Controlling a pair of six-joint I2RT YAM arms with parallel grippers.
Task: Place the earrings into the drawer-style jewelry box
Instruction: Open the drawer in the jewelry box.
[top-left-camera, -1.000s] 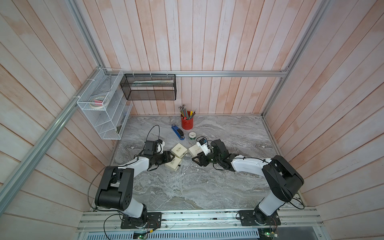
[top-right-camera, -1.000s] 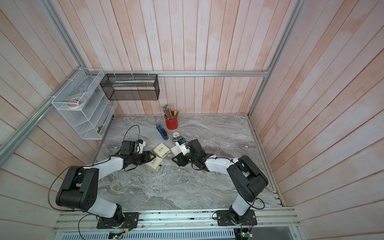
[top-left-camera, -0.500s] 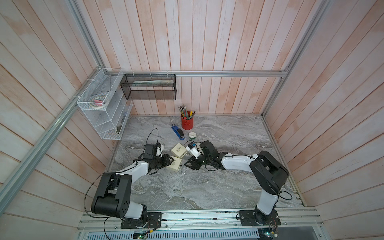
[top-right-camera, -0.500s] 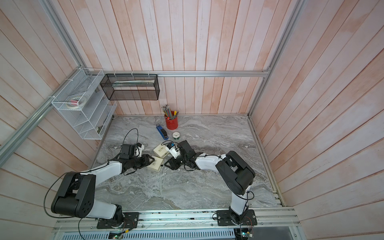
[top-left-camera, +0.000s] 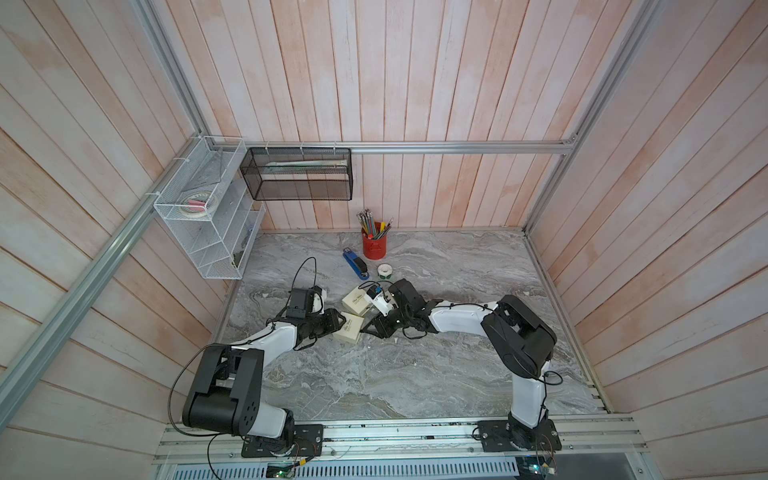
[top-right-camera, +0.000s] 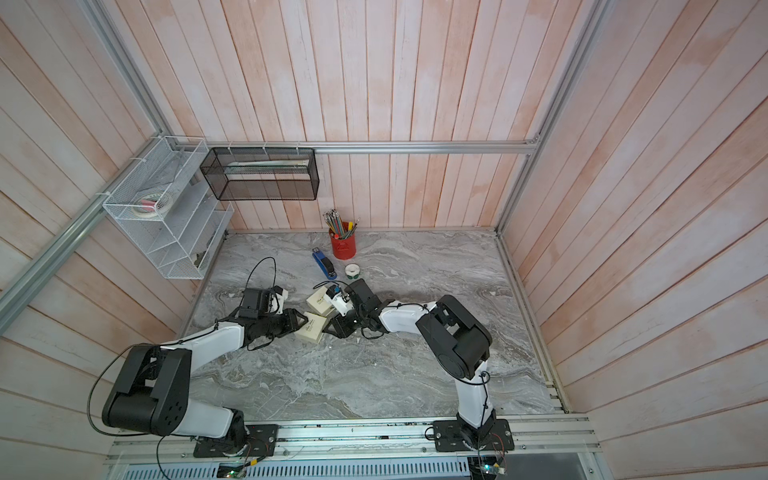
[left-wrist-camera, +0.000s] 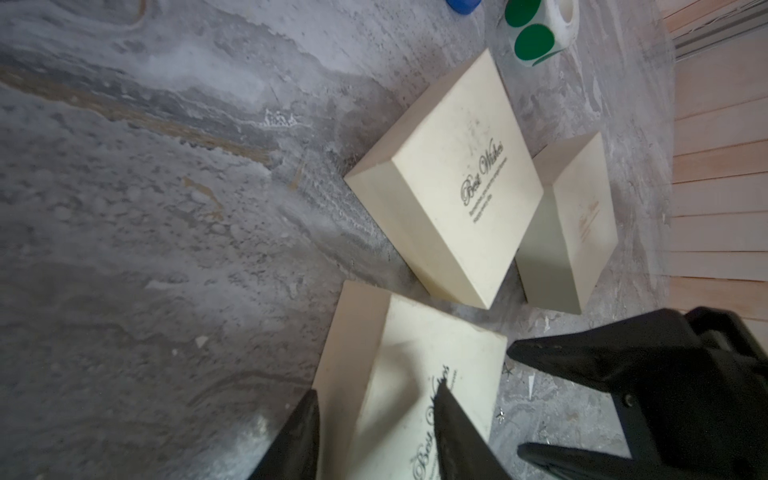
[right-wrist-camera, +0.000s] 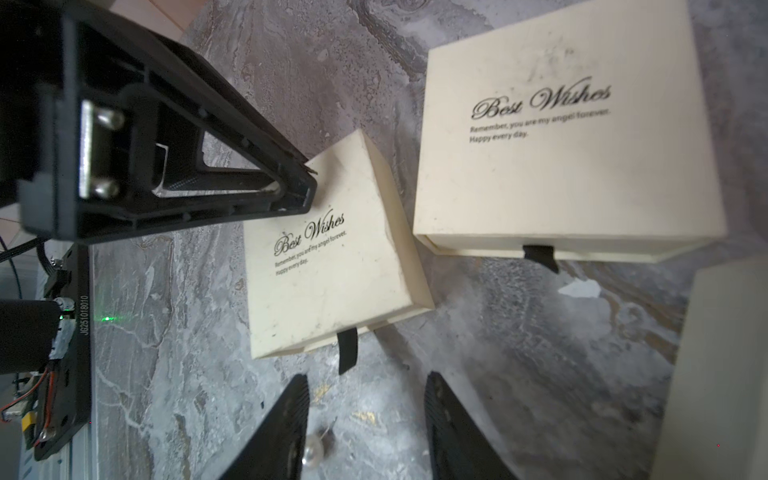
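Earring (right-wrist-camera: 313, 451) is lying lower centre between released jaws of right gripper (right-wrist-camera: 366, 376); jewelry box (right-wrist-camera: 328, 257) is sitting closed, left gripper (left-wrist-camera: 376, 388) straddling its corner, grip unclear.

White links (top-left-camera: 274, 338), black joints (top-left-camera: 224, 386), looping cables (top-left-camera: 309, 258).

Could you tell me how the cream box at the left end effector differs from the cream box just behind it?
The left end effector is at the front box; the rear box stands free. The front box's edges are dented, the rear box's crisp. They lie at different angles. Both are cream, read "Best Wishes" and have a black pull tab.
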